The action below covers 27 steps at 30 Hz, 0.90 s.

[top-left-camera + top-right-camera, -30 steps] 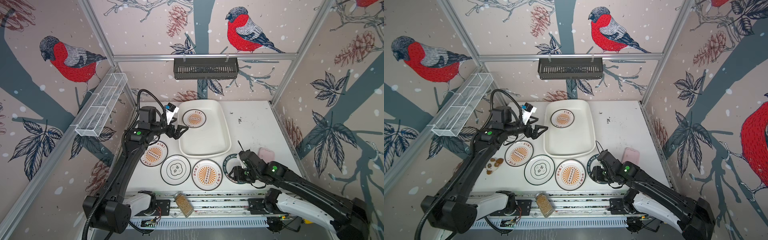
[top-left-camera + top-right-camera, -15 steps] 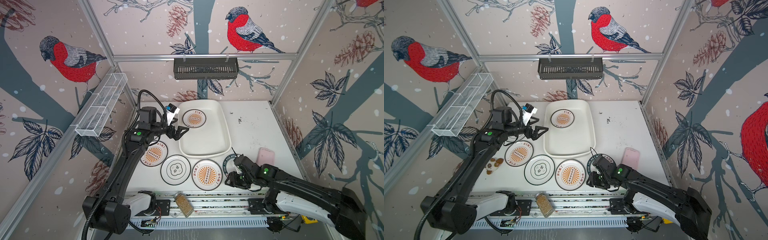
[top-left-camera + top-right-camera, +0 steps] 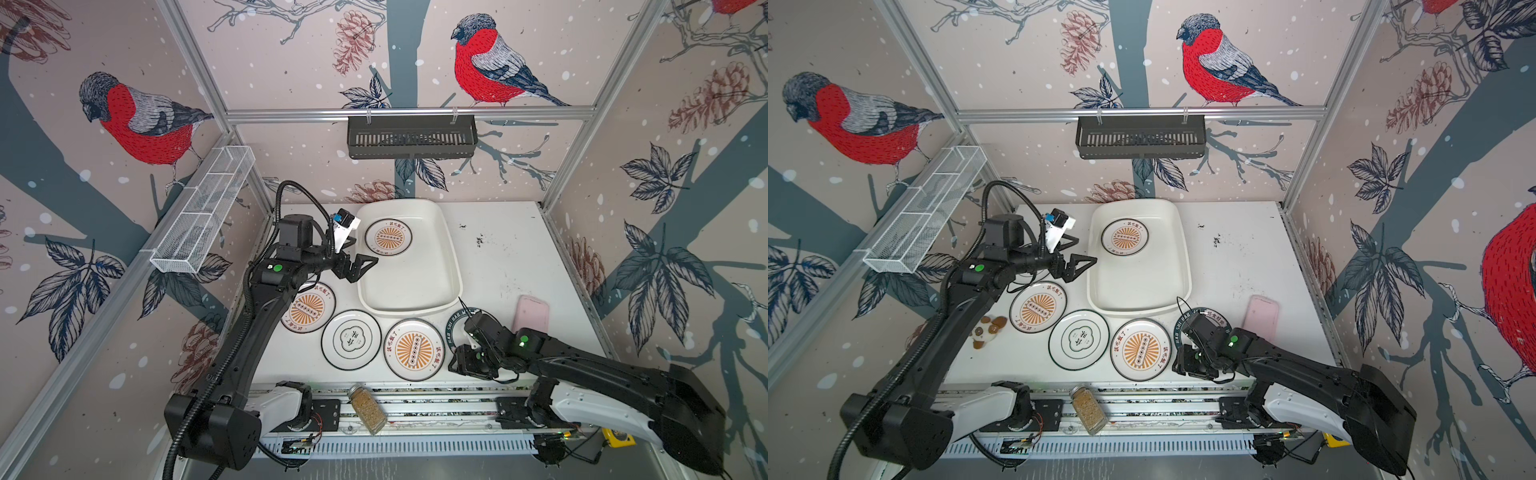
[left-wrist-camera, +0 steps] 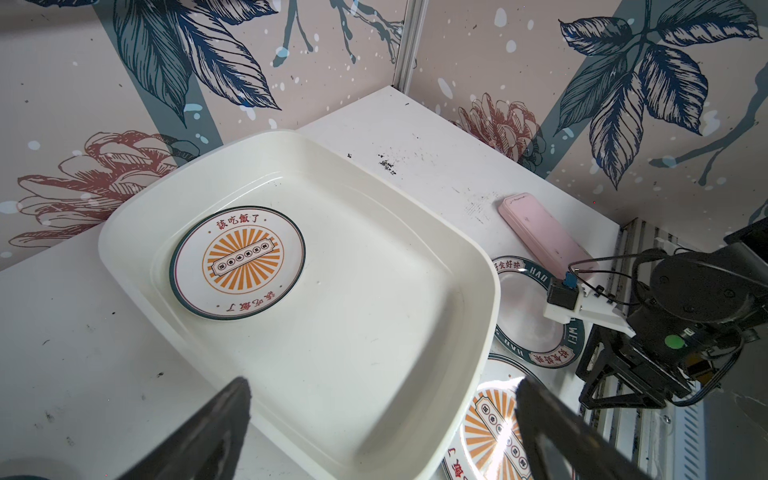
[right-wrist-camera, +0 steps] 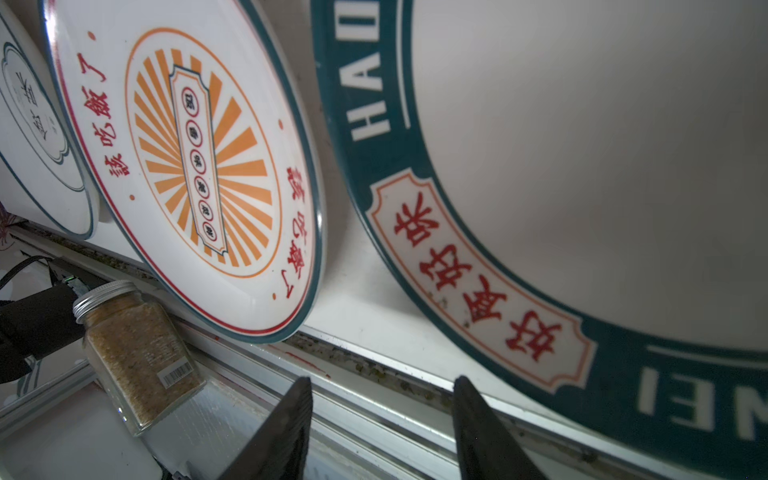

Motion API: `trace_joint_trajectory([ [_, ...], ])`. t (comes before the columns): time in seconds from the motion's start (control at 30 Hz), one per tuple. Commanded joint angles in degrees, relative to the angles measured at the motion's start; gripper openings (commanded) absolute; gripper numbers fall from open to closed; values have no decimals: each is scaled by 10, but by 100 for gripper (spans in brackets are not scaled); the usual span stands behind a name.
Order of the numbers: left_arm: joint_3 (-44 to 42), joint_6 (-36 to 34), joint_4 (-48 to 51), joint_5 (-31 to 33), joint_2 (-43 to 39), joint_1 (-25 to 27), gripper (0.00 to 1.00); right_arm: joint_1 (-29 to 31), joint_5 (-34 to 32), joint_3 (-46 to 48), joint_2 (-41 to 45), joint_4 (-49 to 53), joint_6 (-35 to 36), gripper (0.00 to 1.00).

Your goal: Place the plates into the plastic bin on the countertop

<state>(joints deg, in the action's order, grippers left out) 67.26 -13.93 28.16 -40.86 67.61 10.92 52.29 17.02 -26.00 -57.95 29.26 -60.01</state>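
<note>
Plastic bin [image 3: 409, 286] holds one sunburst plate [image 3: 388, 237] near its far end.

Cream-white plastic bin [image 3: 409, 280], orange sunburst plate [image 3: 388, 237], green-banded plate [image 4: 523, 320], pink rectangle [image 3: 530, 312]

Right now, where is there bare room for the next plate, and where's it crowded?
Free: the cream plastic bin's floor in front of its orange-sunburst plate; the white countertop between bin, right wall and pink flat case. Crowded: front edge, four plates in a row.
</note>
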Motion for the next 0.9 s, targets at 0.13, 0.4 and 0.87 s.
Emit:
trace_joint_trajectory([
  [0.13, -4, -7, -1, -15, -2, 0, 98, -32, -51, -1, -14, 3, 17, 56],
  [0.4, -14, -5, -8, -18, -3, 1, 98, -74, -63, -7, -24, -1, 42, 57],
  [0.87, -28, 1, -18, -23, 3, 1, 98, -168, -70, -29, -58, -7, 118, 60],
])
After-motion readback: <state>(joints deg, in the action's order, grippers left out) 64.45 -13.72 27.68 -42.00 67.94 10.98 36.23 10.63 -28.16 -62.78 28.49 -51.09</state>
